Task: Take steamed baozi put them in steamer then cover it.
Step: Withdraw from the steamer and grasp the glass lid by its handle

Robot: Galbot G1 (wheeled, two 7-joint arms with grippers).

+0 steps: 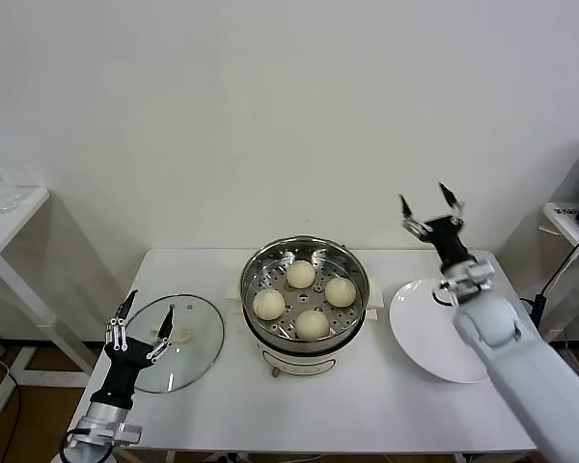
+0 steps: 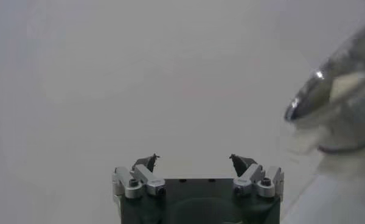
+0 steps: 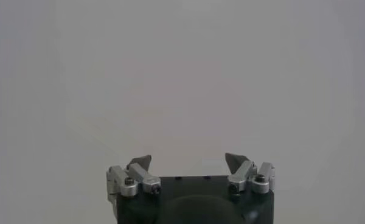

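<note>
We see the steamer standing upright at the middle of the white table, its open mouth facing straight up and its white base below. Inside, on the perforated tray, sit the four steamed baozi, arranged in a rough diamond, each apart from its neighbours or barely beside them; being round, they show us no long axis, and their tops face up. The cover lies flat on the table to the steamer's left, apart from the pot, handle upward; the pale handle is partly hidden by the fingers, so we cannot tell which way its long side runs. Our left gripper hangs over the cover's near-left part with its fingers spread wide and holding nothing. Our right gripper is raised high above the far right of the table, beyond the empty white plate, its fingers pointing up, likewise spread wide and empty. In the left wrist view the shiny rim of the steamer shows at one edge.
</note>
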